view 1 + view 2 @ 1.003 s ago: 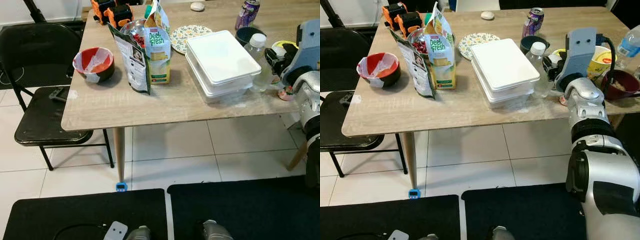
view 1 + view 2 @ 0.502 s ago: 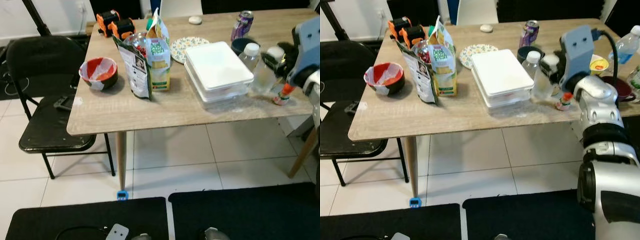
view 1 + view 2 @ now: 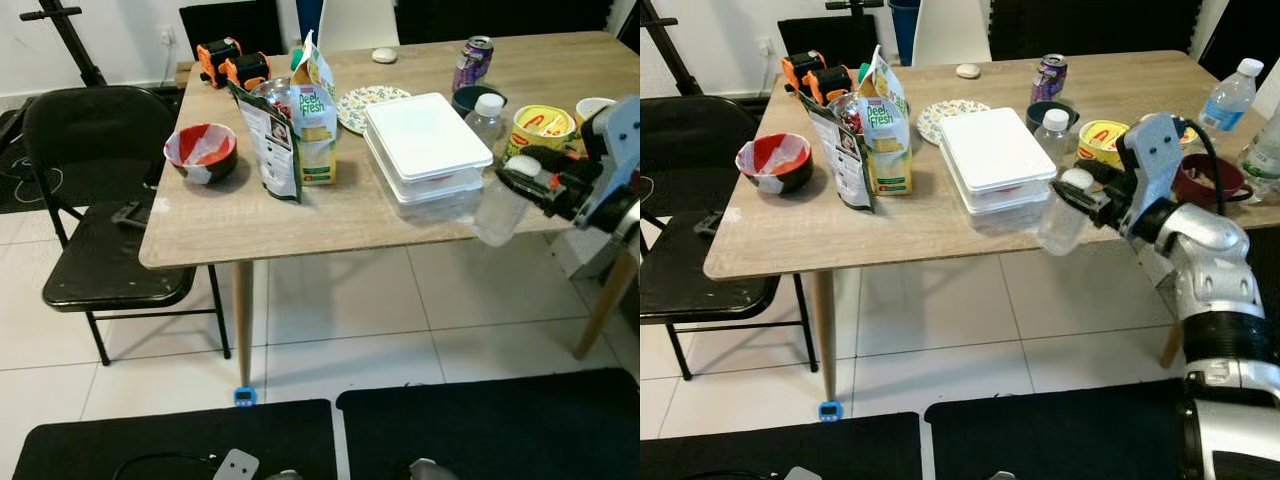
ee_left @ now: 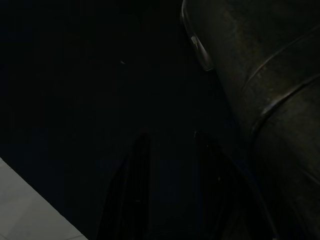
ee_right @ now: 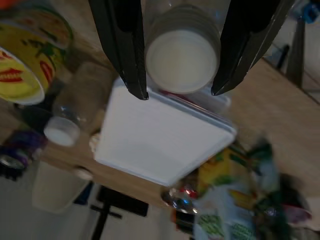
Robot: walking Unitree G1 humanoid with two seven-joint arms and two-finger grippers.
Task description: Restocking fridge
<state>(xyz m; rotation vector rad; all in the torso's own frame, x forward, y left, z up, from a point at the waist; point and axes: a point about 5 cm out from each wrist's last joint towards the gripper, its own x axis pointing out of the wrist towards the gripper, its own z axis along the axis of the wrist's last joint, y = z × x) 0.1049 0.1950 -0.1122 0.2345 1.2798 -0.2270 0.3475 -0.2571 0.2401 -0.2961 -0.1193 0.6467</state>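
I have the right gripper clamped on the clear white-capped plastic bottle, tilted off the wooden table for carrying; I cannot tell the left gripper's state.

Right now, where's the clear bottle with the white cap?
In the right claw: the clear bottle is tilted just off the table's near edge, beside the white lidded containers.

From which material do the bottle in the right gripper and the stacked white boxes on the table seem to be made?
The bottle held by the right gripper looks like clear, thin plastic: the floor shows through its body, and its cap is opaque white. The stacked white boxes seem to be matte white plastic or foam, with smooth lids and a more translucent lower part; the pictures leave this open.
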